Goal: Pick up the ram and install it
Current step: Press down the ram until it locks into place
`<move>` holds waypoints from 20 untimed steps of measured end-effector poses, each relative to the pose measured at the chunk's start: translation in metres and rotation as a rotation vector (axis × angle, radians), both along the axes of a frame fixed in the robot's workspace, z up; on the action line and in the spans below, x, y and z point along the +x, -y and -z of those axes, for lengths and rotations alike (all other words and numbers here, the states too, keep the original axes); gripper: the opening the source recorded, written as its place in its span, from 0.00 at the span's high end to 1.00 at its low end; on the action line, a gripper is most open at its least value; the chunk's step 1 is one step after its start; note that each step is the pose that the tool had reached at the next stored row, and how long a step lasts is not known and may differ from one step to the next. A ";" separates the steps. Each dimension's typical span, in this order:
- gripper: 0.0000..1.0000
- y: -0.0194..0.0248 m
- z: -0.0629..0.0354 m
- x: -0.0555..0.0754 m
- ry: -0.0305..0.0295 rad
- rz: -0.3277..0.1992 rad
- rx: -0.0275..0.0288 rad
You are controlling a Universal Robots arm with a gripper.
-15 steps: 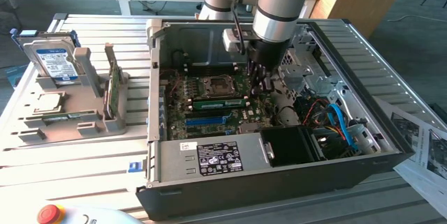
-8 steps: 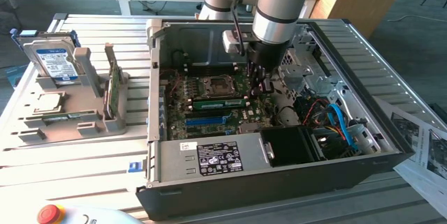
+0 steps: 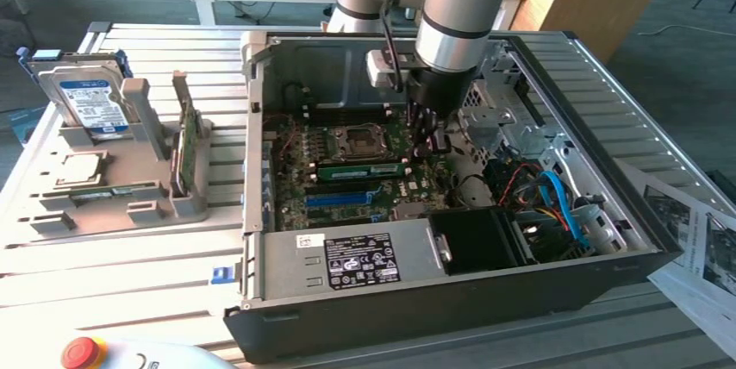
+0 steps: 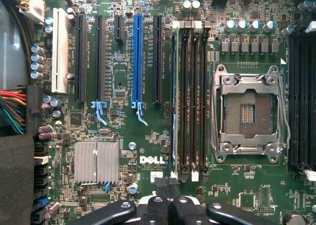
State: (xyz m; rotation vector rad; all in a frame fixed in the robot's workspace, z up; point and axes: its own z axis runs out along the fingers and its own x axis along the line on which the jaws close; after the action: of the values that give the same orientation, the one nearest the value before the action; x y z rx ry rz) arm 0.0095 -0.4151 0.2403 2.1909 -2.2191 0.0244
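The ram (image 3: 358, 171) is a long green stick standing on edge in a memory slot of the motherboard (image 3: 345, 201), inside the open computer case. In the wrist view the ram (image 4: 174, 101) shows edge-on as a thin line beside the black memory slots (image 4: 192, 96). My gripper (image 3: 428, 146) hangs inside the case over the ram's end toward the exterior view's right. In the wrist view the gripper (image 4: 168, 202) has its black fingers (image 4: 155, 207) pressed together, shut, with nothing between them. Whether the fingertips touch the ram's top edge I cannot tell.
The CPU socket (image 4: 247, 113) lies beside the memory slots, with a blue slot (image 4: 137, 57) and a heatsink (image 4: 96, 161) on the other side. The power supply (image 3: 357, 257) and cables (image 3: 552, 197) crowd the case. A grey rack (image 3: 127, 188) holds a hard drive (image 3: 90, 97) and a green card (image 3: 184, 153).
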 end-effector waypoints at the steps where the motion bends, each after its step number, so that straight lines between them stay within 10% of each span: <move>1: 0.90 0.0000 0.0000 0.000 0.0000 0.000 0.0000; 20: 0.90 -0.0112 0.0034 -0.010 0.0003 0.000 -0.0002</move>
State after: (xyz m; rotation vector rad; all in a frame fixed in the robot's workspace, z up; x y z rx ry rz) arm -0.0010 -0.4040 0.2369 2.1909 -2.2191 0.0249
